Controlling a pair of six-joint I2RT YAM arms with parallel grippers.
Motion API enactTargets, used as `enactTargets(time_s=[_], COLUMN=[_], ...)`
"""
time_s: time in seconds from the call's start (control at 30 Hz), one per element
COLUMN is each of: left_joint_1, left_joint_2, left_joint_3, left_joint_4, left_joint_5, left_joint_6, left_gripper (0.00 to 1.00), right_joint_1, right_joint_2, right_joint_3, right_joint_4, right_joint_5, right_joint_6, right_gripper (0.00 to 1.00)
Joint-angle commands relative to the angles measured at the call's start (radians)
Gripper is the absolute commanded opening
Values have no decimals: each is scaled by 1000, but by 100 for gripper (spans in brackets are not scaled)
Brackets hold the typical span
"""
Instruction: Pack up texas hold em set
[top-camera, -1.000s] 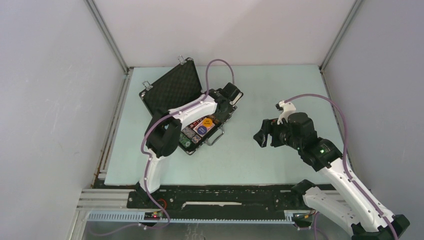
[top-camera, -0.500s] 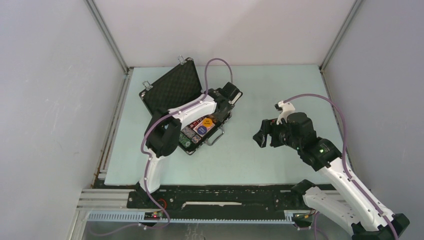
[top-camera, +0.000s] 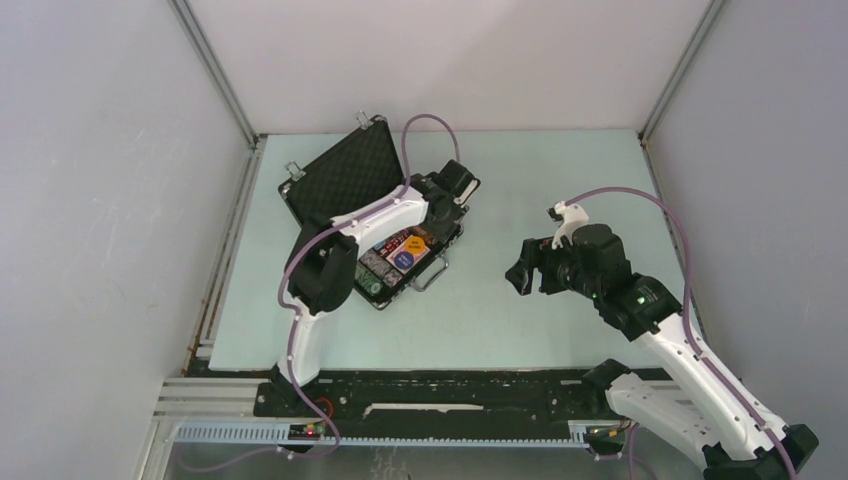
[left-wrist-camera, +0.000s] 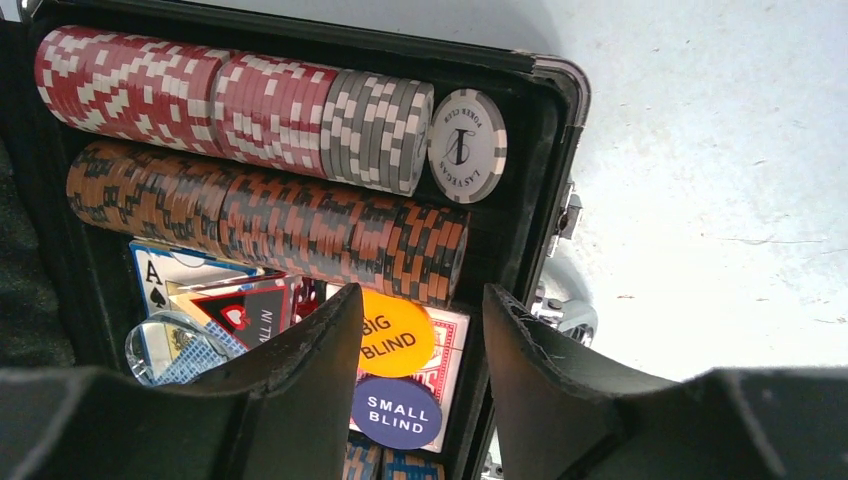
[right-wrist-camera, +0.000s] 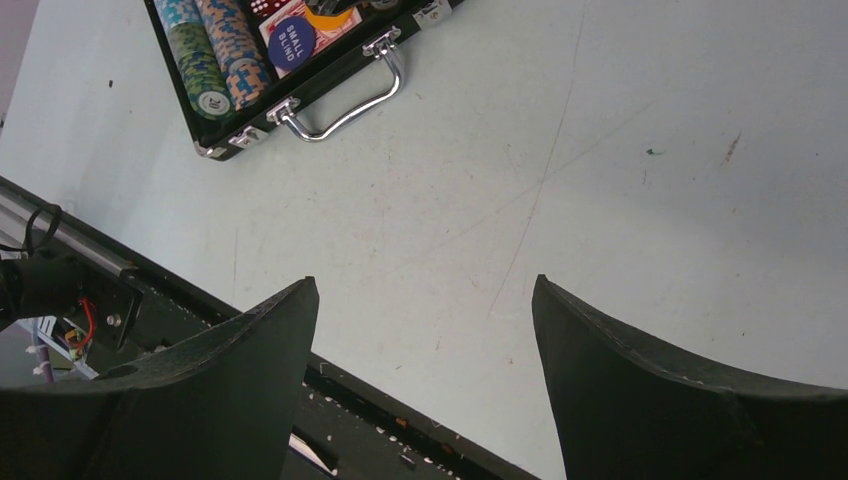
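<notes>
Open on the bench (top-camera: 520, 340) lies the briefcase (top-camera: 345, 180), right under the half-open, empty left hand (left-wrist-camera: 422, 300) above its chips (left-wrist-camera: 270, 215), while the wide, empty right hand (right-wrist-camera: 425, 300) hangs well beyond its handle side.

The left pincer (left-wrist-camera: 422, 297) stands parted and aimed downward, reached far forward; the right pincer (right-wrist-camera: 425, 285) gapes wide, held mid-air.
</notes>
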Motion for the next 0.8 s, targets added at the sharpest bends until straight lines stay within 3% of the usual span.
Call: enactTargets(time_s=[0.0, 0.23, 0.43, 0.67, 0.77], left_joint_1=[2, 2, 19, 45, 107], left_joint_2=[-79, -138, -340, -559, -689], left_joint_3=[-2, -32, -181, -325, -396], left_joint_4=[28, 34, 135, 181, 204], left_joint_5=[37, 50, 124, 151, 201], left_joint_6=[-42, -97, -158, -205, -247], left_gripper=[54, 56, 69, 75, 80], right_joint_1=[7, 12, 18, 19, 21], right_joint_2=[3, 2, -8, -14, -14], right_joint_3=[0, 0, 0, 0, 0], right_joint_4=[30, 28, 26, 26, 25], right_joint_5=[9, 12, 33, 42, 42], right_joint_6=[20, 19, 19, 18, 19], right_gripper=[88, 88, 88, 88, 89])
